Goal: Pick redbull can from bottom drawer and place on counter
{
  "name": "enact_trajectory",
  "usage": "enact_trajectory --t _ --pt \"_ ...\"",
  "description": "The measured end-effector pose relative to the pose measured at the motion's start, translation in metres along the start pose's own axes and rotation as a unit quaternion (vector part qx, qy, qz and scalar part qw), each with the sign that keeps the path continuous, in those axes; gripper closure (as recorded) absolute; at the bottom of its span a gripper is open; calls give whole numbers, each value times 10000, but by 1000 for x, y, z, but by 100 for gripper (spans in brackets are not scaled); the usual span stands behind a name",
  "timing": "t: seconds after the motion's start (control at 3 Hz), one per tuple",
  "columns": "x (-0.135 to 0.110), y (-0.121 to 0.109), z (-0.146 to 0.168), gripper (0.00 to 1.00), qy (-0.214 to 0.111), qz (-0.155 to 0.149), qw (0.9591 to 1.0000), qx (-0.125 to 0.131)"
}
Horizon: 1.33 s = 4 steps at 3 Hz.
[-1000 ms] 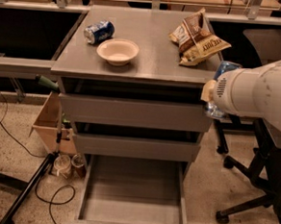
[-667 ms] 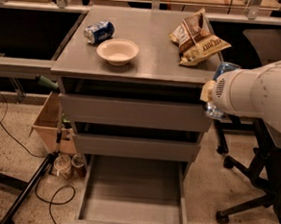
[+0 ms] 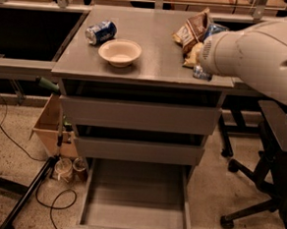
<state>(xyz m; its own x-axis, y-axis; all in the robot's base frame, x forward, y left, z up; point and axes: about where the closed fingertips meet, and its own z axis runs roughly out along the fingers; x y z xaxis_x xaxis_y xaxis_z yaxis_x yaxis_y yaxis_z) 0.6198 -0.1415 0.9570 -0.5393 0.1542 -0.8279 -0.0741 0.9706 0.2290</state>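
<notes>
**Can at the counter, drawer standing open**

The robot's white arm [image 3: 258, 53] filled the upper right of the view, reaching across the right end of the counter [image 3: 157, 63]. Below it, the bottom drawer [image 3: 134, 204] was pulled fully out and its floor showed nothing inside, so the picking half of the job looked done.

On the counter, crumpled chip bags [image 3: 188, 31] crowded the right rear. A pale bowl [image 3: 120, 52] sat left of centre, and a short blue can [image 3: 100, 32] lay on its side behind it.

The redbull can [image 3: 203, 72] showed only as a sliver of blue and silver under the arm's end. It appeared upright, close to the front edge. The gripper [image 3: 202, 61] was at that same spot, closed on the can and mostly hidden by the arm. It still clasped the can, but whether the can's base had met the slab could not be told.
</notes>
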Motion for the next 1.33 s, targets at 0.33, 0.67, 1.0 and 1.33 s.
enact_trajectory --t 0.33,0.67,1.0,1.33 --pt "-47 34 27 100 -347 -179 9986 -344" --pt "-86 63 56 100 -621 -274 9950 -729" --pt "-80 69 102 100 -280 -55 9929 -1152" --pt "-40 60 141 100 525 292 9826 -1758"
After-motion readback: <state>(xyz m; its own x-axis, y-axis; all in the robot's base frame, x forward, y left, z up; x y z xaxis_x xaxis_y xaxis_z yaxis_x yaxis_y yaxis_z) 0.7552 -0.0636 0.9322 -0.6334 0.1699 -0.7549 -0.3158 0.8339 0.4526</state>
